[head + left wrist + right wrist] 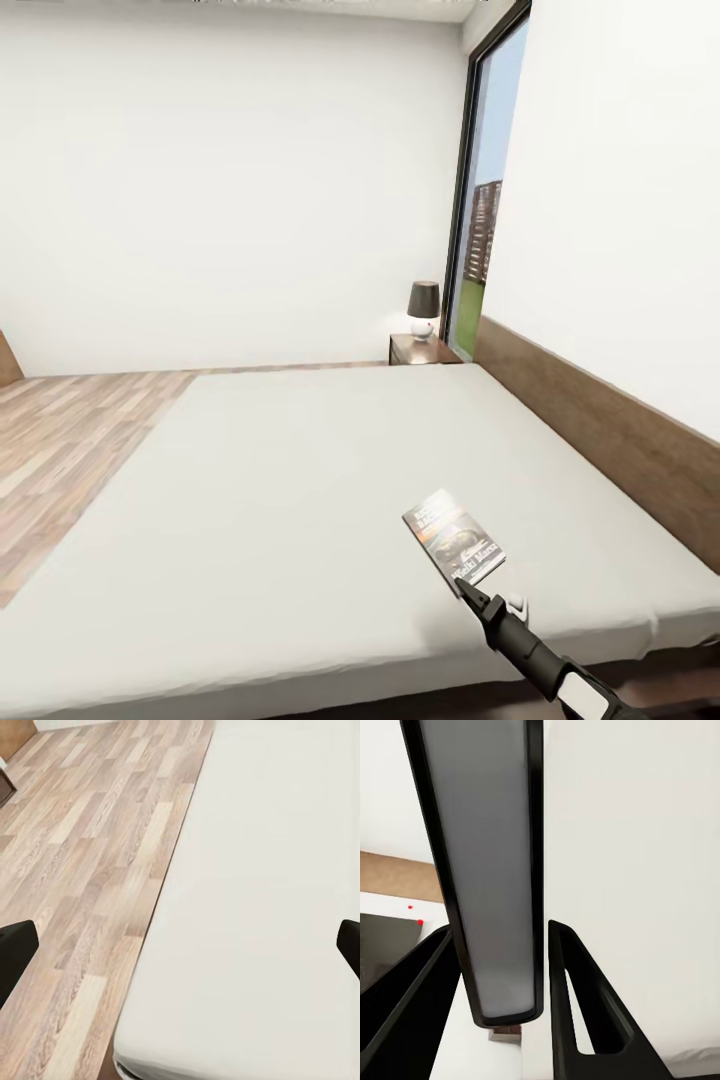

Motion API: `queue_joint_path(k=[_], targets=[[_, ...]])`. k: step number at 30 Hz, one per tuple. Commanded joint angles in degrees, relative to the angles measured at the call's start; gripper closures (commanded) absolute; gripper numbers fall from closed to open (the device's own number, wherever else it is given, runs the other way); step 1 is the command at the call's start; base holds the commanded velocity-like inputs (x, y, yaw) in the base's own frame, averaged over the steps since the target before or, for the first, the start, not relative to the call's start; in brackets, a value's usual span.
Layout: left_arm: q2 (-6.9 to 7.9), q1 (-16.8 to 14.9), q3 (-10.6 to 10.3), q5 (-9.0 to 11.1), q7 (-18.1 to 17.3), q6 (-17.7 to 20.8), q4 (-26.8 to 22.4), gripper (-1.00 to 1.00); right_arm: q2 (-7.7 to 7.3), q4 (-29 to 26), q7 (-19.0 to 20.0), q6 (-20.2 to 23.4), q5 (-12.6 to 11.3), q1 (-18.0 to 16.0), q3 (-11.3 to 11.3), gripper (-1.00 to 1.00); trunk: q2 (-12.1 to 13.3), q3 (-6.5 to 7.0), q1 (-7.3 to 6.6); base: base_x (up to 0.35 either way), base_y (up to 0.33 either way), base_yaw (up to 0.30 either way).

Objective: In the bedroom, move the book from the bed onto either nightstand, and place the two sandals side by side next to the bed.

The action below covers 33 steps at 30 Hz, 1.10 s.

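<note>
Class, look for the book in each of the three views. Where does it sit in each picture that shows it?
Head view: the book is lower right, at the tip of the right hand.
Right wrist view: the book is edge-on between the fingers.
Left wrist view: no book; floor beside the mattress edge.
Shared landmark: the grey mattress.

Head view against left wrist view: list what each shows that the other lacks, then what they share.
Head view alone: the book held at its near edge by the right pincer, just above the mattress; the nightstand with a lamp by the tall window; the headboard along the wall.

Left wrist view alone: the left pincer, its dark fingertips spread wide apart, empty, above the mattress edge.

Both: the grey bed and the wood-plank floor beside it.
</note>
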Motion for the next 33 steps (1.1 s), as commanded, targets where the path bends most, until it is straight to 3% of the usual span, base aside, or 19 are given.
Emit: queue_joint_path(k=[1,33], targets=[[0.01,-0.06,0.07,0.34,-0.08,0.49,-0.03,-1.00,0.02,0.00,0.12,0.47,-0.59,-0.04,0.35,1.00,0.38,0.13,-0.23,0.000,0.000,0.000],[-0.03,-0.01,0.06,0.34,-0.08,0.49,-0.03,-1.00,0.32,-0.09,0.07,0.49,-0.51,-0.04,0.40,1.00,13.21,5.92,-7.26,0.000,0.000,0.000]])
